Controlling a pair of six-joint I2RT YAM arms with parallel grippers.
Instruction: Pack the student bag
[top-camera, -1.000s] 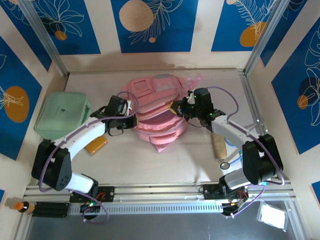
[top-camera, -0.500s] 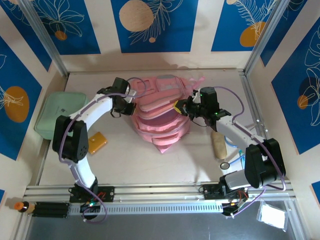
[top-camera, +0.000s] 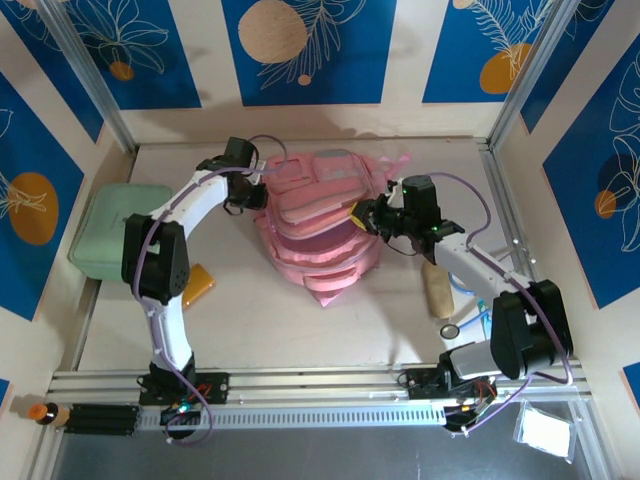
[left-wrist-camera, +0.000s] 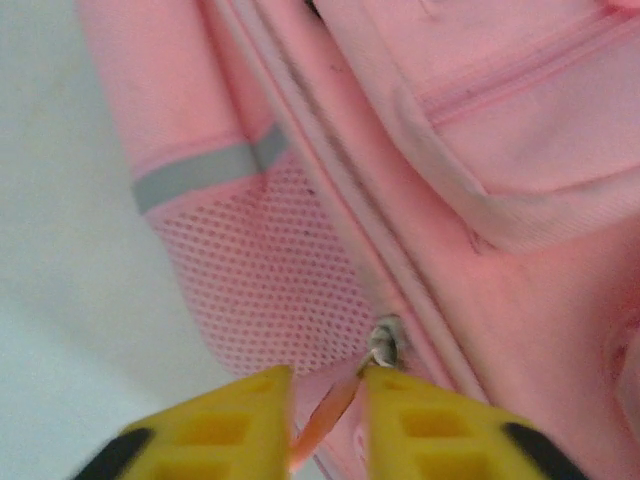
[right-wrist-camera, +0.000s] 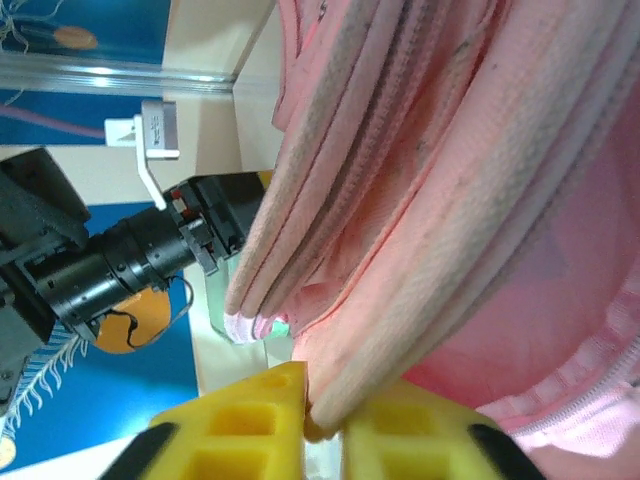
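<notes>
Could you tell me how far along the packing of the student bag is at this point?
Done: nothing looks packed yet. In hand: the left gripper is open around a zipper pull on the student bag, and the right gripper grips a fabric edge on its opposite side. Left: the mint-green case, orange item and tan object lie on the table outside the bag.

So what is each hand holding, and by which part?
The left hand holds nothing; its fingers are open around the student bag's zipper pull tab, beside the mesh side pocket. The right hand pinches a fabric edge fold on the bag's other side.
</notes>
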